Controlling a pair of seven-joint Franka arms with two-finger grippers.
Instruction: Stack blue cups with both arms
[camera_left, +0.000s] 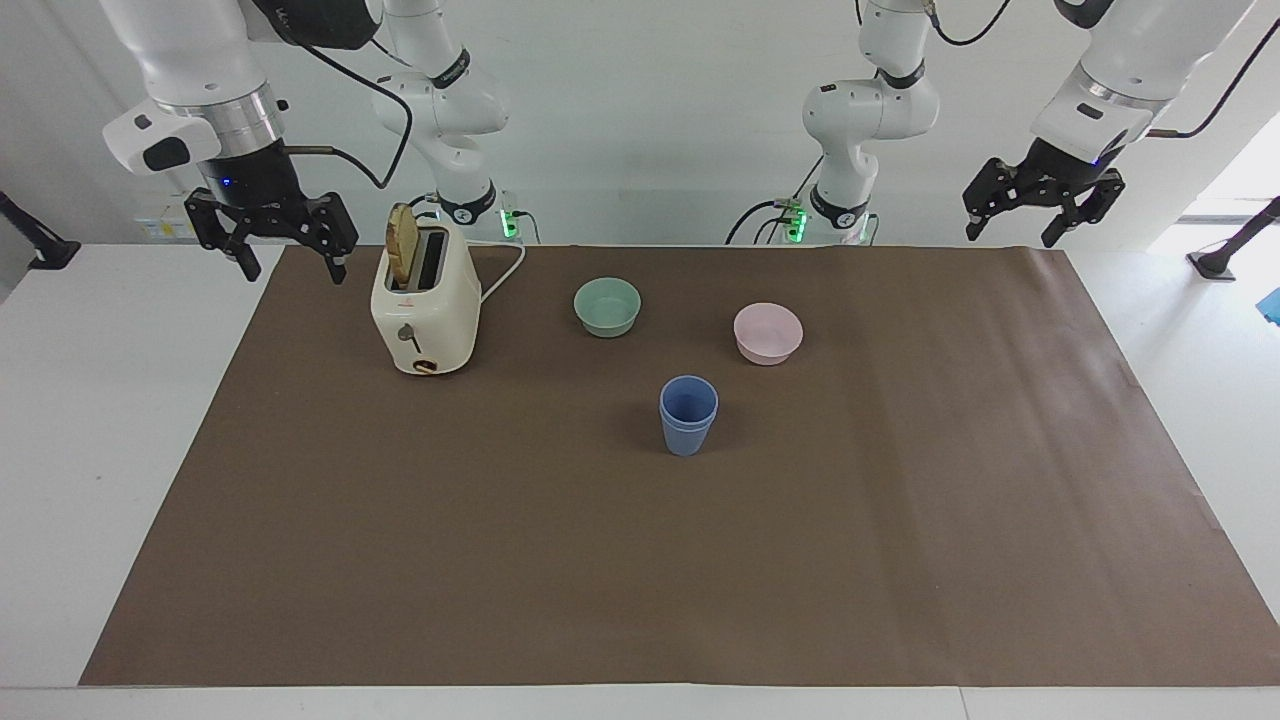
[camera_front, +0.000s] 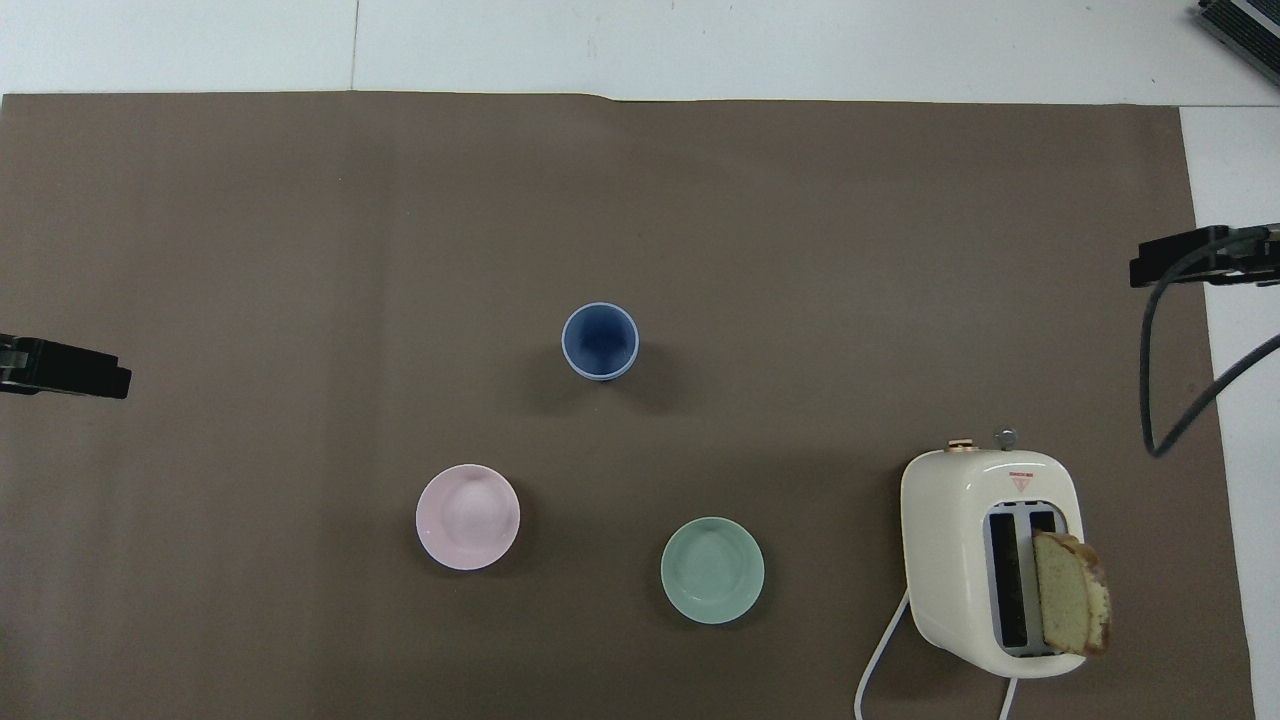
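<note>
Already the two matte blue tapered cups (camera_left: 688, 416) stand nested upright mid-mat, farther from the robots than the pink bowl (camera_left: 767, 333) and green bowl (camera_left: 607, 306). The right gripper (camera_left: 290, 262), fingers apart and empty, hangs beside the cream toaster (camera_left: 426, 305); the left gripper (camera_left: 1012, 233), likewise spread, hangs over its side of the mat.

Matt brown paper sheet (camera_left: 640, 560) laid flat over smooth white counter (camera_left: 90, 420), faintly creased under the left gripper (camera_left: 1040, 215). Blue cups (camera_left: 688, 415), nested, matt plastic by the look, with a paler rim. Green bowl (camera_left: 607, 306) and pink bowl (camera_left: 767, 333), same dull, smooth finish. Beside the right gripper (camera_left: 288, 252), a glossy cream toaster (camera_left: 425, 315), with a small metal knob and a porous, rough slice of bread (camera_left: 402, 243) in one slot. Both grippers matt black; arm shells glossy white.
</note>
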